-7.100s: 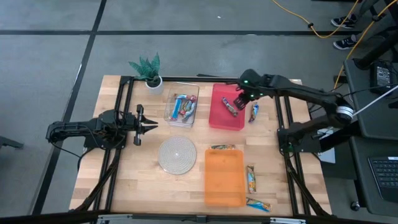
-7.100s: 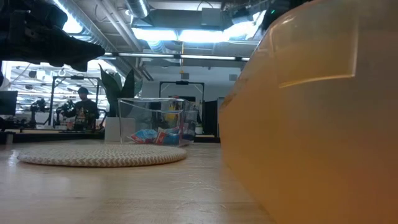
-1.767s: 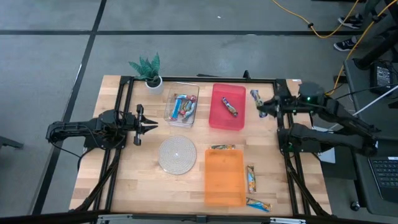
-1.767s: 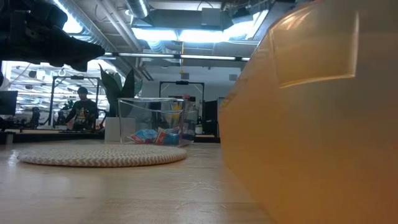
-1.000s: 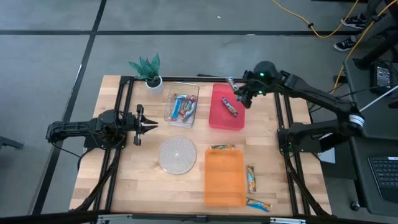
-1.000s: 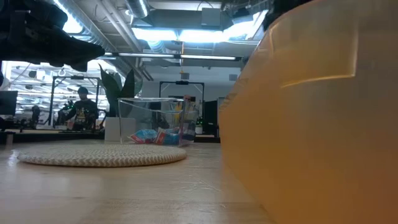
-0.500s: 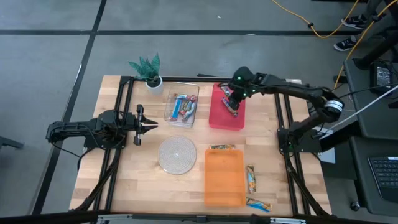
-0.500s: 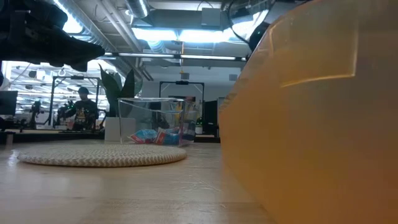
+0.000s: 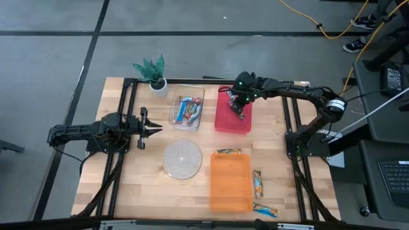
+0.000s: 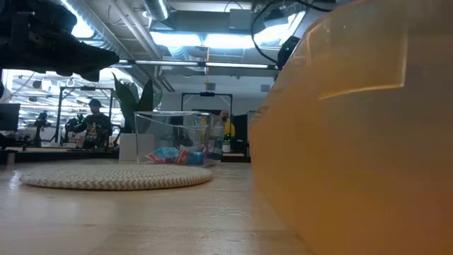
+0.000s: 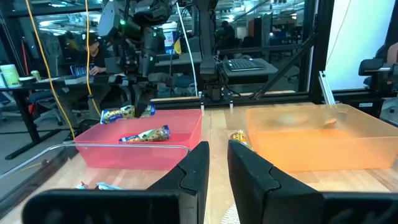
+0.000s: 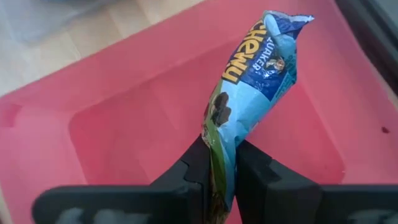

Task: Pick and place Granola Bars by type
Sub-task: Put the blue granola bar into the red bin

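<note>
Now bar (image 12: 249, 81) over red bin (image 12: 112, 124)

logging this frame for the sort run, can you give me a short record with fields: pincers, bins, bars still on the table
right pincer: shut on a granola bar, held over the red bin
left pincer: idle at the left of the table, nothing held
red bin: one bar lying inside
clear bin: several bars inside
orange bin: empty
loose bars: two on the table right of the orange bin, one at its far edge
</note>
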Tool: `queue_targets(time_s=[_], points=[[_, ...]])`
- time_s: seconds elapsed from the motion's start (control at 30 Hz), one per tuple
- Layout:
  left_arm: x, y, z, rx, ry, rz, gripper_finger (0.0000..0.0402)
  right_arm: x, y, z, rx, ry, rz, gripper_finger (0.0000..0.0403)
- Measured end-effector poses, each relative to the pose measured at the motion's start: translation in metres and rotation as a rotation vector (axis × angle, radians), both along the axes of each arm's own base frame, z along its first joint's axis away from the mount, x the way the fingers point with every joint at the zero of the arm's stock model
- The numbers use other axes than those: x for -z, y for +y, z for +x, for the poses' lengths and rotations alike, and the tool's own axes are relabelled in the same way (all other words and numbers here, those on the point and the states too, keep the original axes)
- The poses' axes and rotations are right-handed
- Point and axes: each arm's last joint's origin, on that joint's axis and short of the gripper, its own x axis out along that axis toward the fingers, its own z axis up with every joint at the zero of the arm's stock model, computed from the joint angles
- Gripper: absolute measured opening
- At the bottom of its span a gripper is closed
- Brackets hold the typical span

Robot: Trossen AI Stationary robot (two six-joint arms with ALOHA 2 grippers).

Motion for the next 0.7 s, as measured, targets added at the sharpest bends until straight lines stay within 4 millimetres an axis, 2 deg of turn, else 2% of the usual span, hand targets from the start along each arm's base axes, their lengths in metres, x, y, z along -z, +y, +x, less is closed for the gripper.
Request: queue_targets(time_s=[0.37,0.7], points=[[0.000,0.000,0.000,0.000,0.000,0.000,0.0055,0.017,-0.003,0.006,0.021,0.040,0.039,0.0054],[0.000,0.000,0.000,0.000,0.000,0.000,0.0055,0.019,0.000,0.005,0.130,0.033,0.133,0.0078]])
